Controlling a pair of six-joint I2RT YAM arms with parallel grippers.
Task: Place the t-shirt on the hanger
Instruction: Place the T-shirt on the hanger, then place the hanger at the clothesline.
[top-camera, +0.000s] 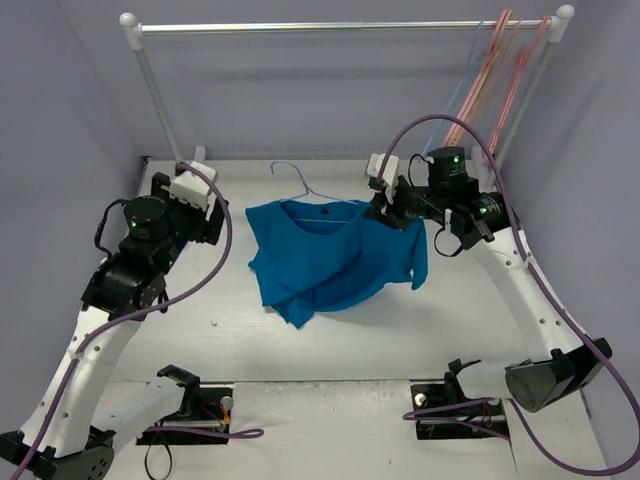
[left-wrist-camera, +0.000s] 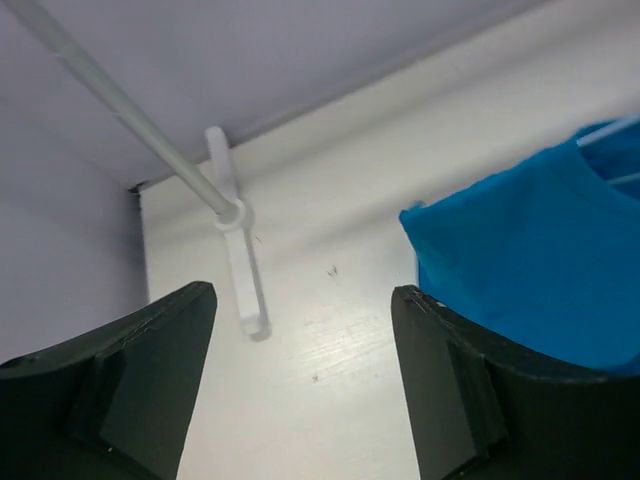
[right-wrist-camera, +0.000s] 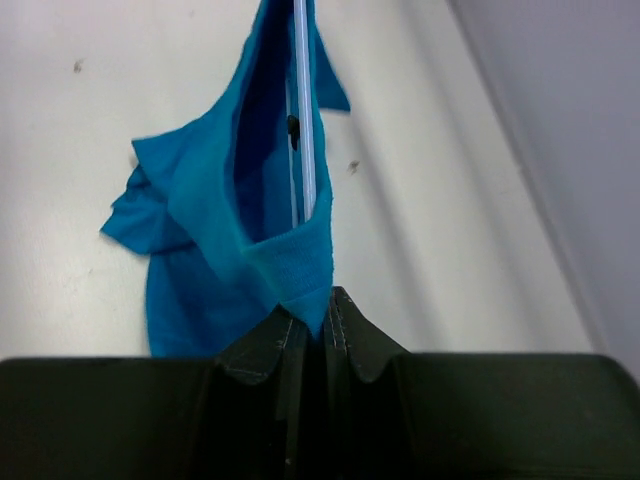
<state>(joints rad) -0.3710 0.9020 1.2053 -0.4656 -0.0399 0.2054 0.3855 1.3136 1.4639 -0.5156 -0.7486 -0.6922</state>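
Observation:
The bright blue t-shirt (top-camera: 325, 255) hangs from my right gripper above the white table. The light-blue wire hanger (top-camera: 300, 186) lies partly inside the collar, its hook pointing to the back. My right gripper (top-camera: 385, 207) is shut on the shirt's right shoulder edge (right-wrist-camera: 300, 270); the hanger wire (right-wrist-camera: 303, 120) runs inside the fabric ahead of the jaws. My left gripper (top-camera: 215, 225) is open and empty, just left of the shirt's left sleeve (left-wrist-camera: 530, 260).
A clothes rail (top-camera: 340, 27) spans the back, with pink and salmon hangers (top-camera: 495, 80) at its right end. The rail's left foot (left-wrist-camera: 240, 270) stands ahead of my left gripper. Grey walls close in on both sides.

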